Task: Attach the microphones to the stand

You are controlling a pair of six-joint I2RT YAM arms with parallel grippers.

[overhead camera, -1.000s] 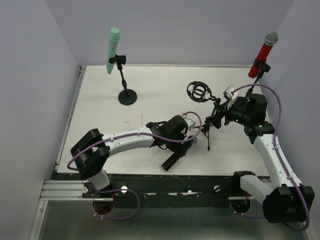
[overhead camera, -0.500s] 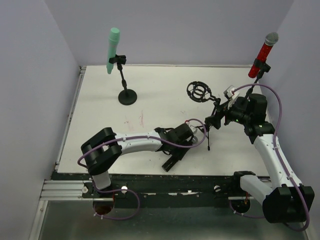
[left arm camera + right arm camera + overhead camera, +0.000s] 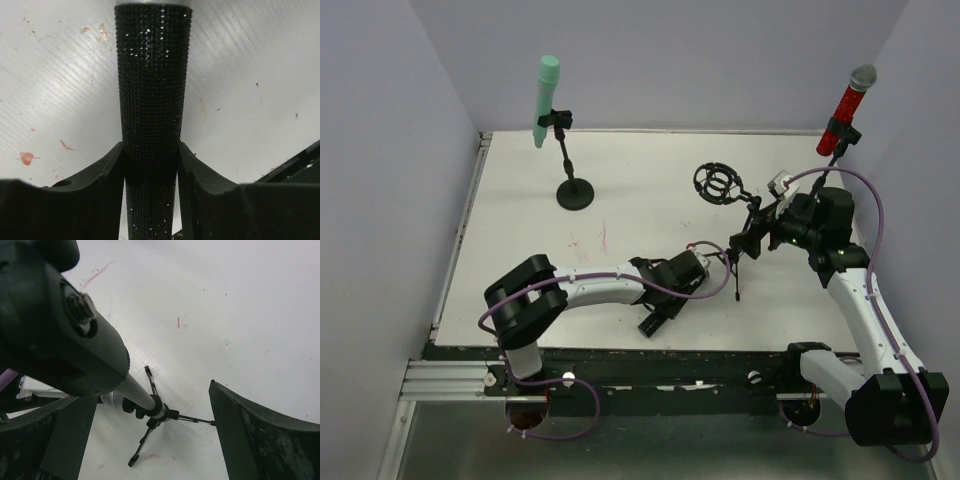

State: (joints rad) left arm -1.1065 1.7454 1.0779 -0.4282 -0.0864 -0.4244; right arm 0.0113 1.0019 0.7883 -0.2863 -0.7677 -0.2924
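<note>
Left wrist view: the black microphone [image 3: 150,100] lies on the white table [image 3: 260,100], its glittery body pinched between the fingers of my left gripper [image 3: 150,148], both pressing its sides. My right gripper [image 3: 152,395] gapes wide, holding nothing, straddling the tripod stand [image 3: 150,415]. Far left, the mint-green microphone [image 3: 545,100] sits clipped on a round-base stand [image 3: 575,193]; the red microphone [image 3: 847,108] is raised at the far right.

a robot lab: bare lavender walls [image 3: 380,150] enclose a white table [image 3: 650,160].
</note>
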